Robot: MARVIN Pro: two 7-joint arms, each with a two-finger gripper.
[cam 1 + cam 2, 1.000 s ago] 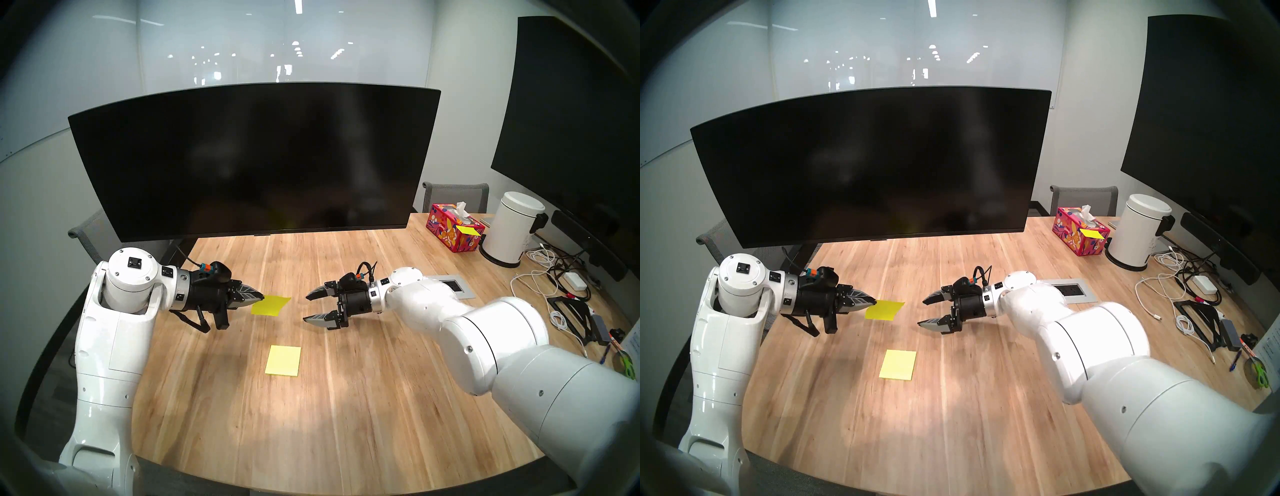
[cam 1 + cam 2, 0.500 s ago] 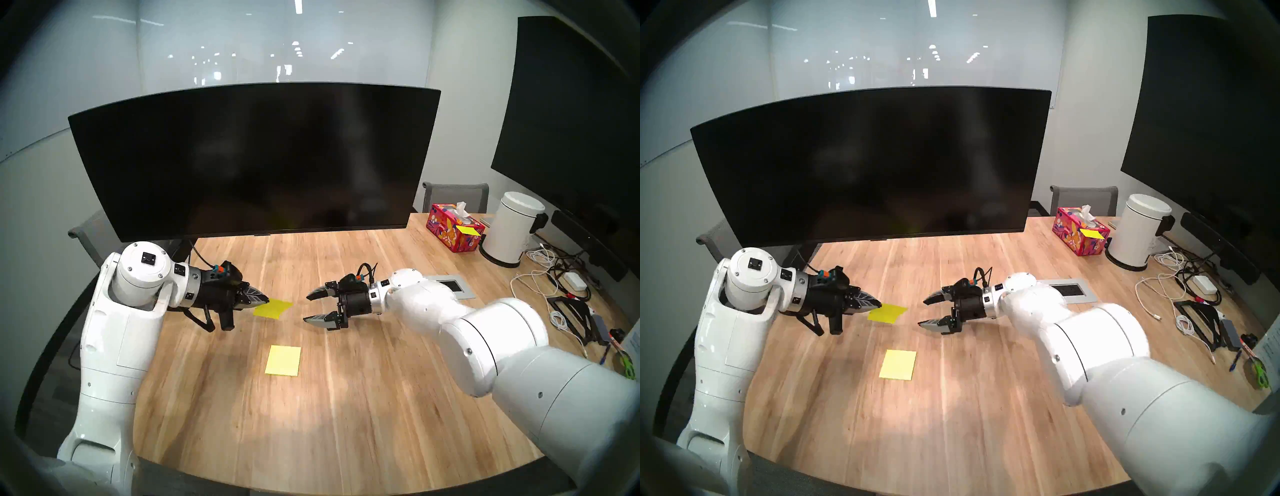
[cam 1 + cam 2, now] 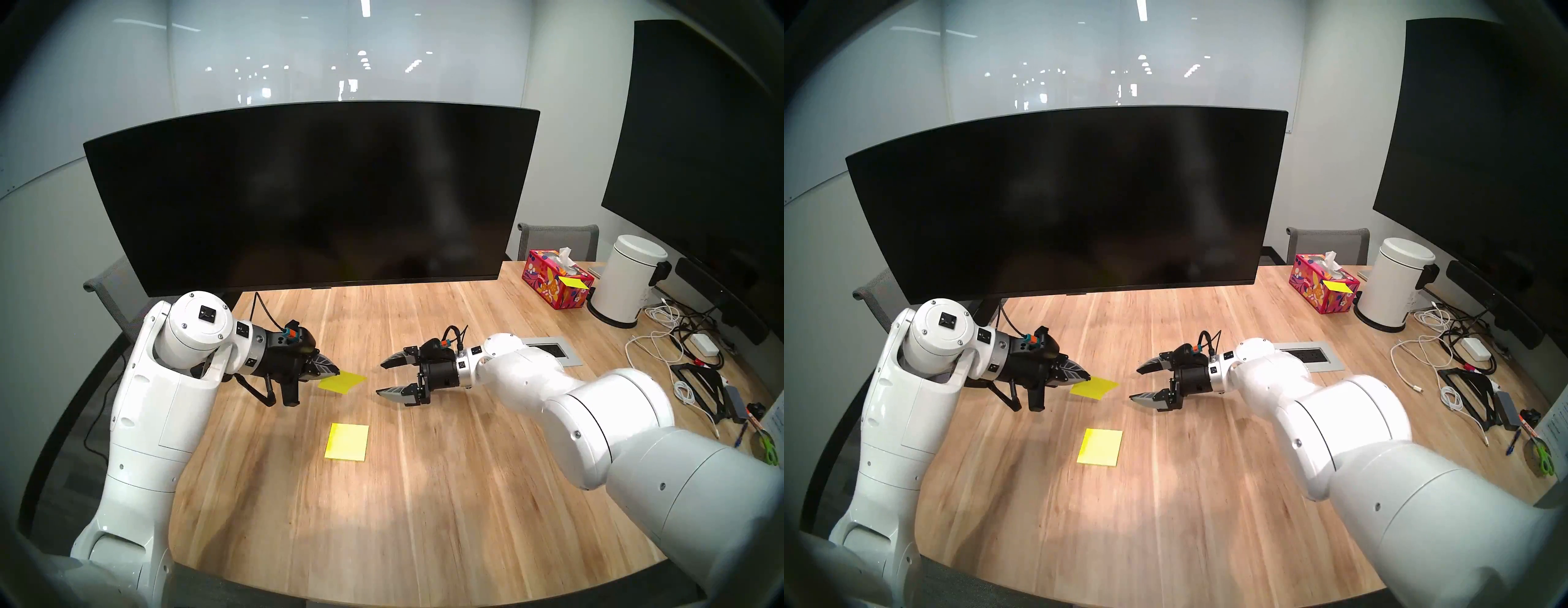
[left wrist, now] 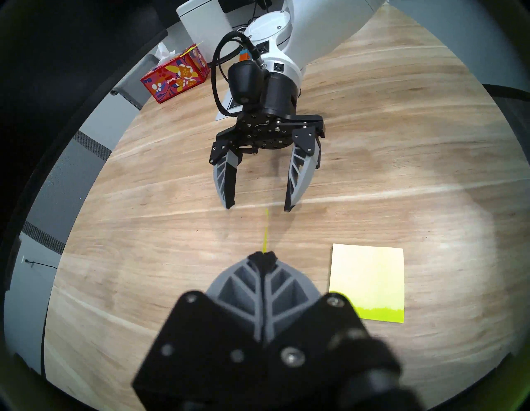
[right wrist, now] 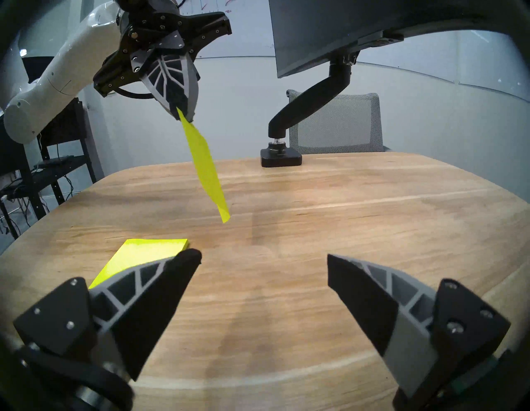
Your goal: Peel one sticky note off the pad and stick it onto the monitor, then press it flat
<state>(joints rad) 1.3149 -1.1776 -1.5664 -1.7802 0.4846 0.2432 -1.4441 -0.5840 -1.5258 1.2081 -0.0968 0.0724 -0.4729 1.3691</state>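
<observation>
left gripper clamping thin yellow-green sticky note | right gripper gaping empty opposite | square yellow pad lying on wooden table | curved black monitor standing behind

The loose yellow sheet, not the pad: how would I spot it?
Start at the wide curved monitor; on the wooden table before it two arms face each other. The sticky note hangs pinched in the left gripper, off the table. The pad lies flat, nearer the camera.
</observation>
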